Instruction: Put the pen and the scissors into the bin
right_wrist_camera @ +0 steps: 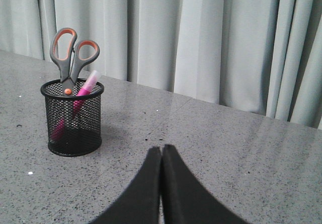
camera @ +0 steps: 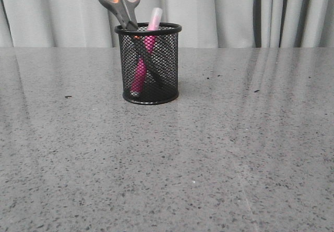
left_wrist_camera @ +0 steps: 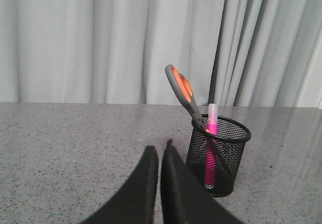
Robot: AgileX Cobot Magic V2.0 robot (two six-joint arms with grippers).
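The black mesh bin (camera: 149, 65) stands upright on the grey table, toward the back left of centre in the front view. Inside it lean the scissors (camera: 118, 0), blades down, grey and orange handles sticking out above the rim, and the magenta pen (camera: 147, 49), pale cap up. The left wrist view has the bin (left_wrist_camera: 218, 156) beyond and to one side of my left gripper (left_wrist_camera: 160, 151), which is shut and holds nothing. My right gripper (right_wrist_camera: 162, 149) is shut and empty too, well apart from the bin (right_wrist_camera: 73, 118). Neither gripper appears in the front view.
The speckled grey table (camera: 209, 154) stretches wide around the bin. A pale grey curtain (camera: 235, 13) hangs behind its far edge. A few small dark specks (camera: 68, 96) lie on the surface.
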